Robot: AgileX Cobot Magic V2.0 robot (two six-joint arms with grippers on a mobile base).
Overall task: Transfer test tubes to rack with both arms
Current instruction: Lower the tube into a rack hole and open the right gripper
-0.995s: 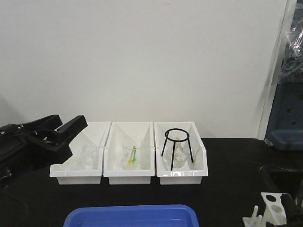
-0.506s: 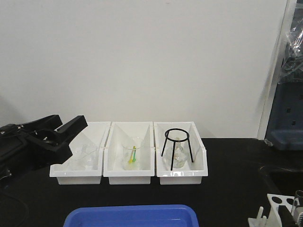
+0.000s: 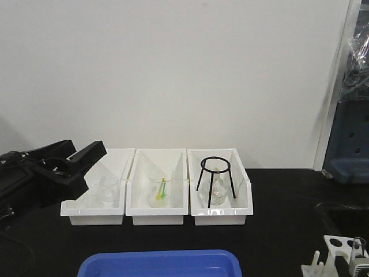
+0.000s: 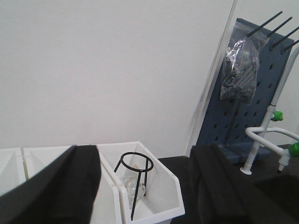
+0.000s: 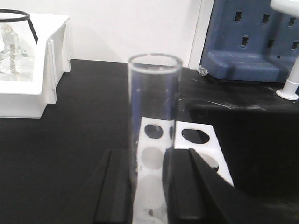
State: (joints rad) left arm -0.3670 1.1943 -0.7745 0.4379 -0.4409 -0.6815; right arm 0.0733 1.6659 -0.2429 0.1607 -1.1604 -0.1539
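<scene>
Currently right claw (image 5: pixel 152 186) clamped on an upright test tube (image 5: pixel 154 116), open mouth up, held directly in front of the rack (image 5: pixel 205 149); lower end hidden between the fingers (image 5: pixel 114 191). Rack holes visible through and beside the glass, so tube judged close to a hole but not yet seated. Best practice for this step, as a judgement: keep tube vertical, centre its base over one hole, lower slowly, release only once the rack carries it; any tilt risks catching the hole's rim or tipping the light rack. In the front view, rack (image 3: pixel 337 248) sits at the near right corner of the black worktop (image 3: pixel 277 231), tube (image 3: pixel 358 245) just above it; blue tray (image 3: pixel 161 262) at the near edge, centre. Farther back, three white bins (image 3: pixel 155 213) in a row, rightmost with black wire tripod (image 3: pixel 215 173) over glassware. Left claw (image 3: pixel 81 167) idle at the left bin, fingers (image 4: pixel 56 186) spread apart, nothing between them. Other test tubes not made out in any view. Blue pegboard (image 4: pixel 247 93) at the far right.
</scene>
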